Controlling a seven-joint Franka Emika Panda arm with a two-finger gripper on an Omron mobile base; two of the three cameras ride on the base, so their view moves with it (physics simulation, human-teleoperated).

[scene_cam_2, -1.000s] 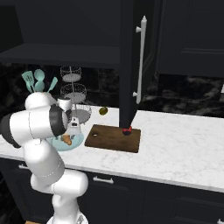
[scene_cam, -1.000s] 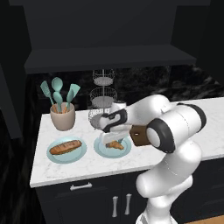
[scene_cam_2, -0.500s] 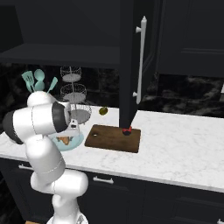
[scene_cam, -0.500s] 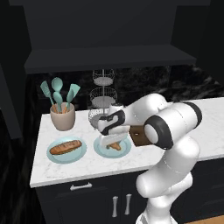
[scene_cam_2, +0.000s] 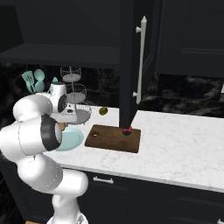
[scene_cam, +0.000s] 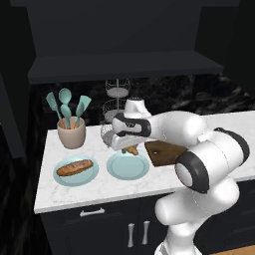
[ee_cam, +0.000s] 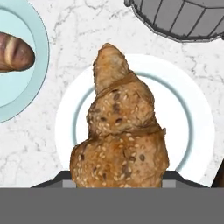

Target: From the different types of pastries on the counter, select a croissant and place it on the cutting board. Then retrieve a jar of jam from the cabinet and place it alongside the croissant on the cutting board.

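The small golden-brown ridged croissant (ee_cam: 120, 131) sits clamped in the white arm's two-finger gripper (scene_cam: 128, 148), its jaws drawn in on the pastry's broad end. The long axis runs straight out from the jaws, with the tapered tip farthest away. Directly beneath it lies the round pale teal plate (ee_cam: 199, 131), now bare. The flat dark brown wooden cutting board (scene_cam: 167, 152) lies just beside the gripper, to the robot's right, carrying a small red jar of jam (scene_cam_2: 127, 131) at its far edge. On the opposite side, a second teal plate (scene_cam: 63, 180) holds the longer scored brown loaf (scene_cam: 74, 168).
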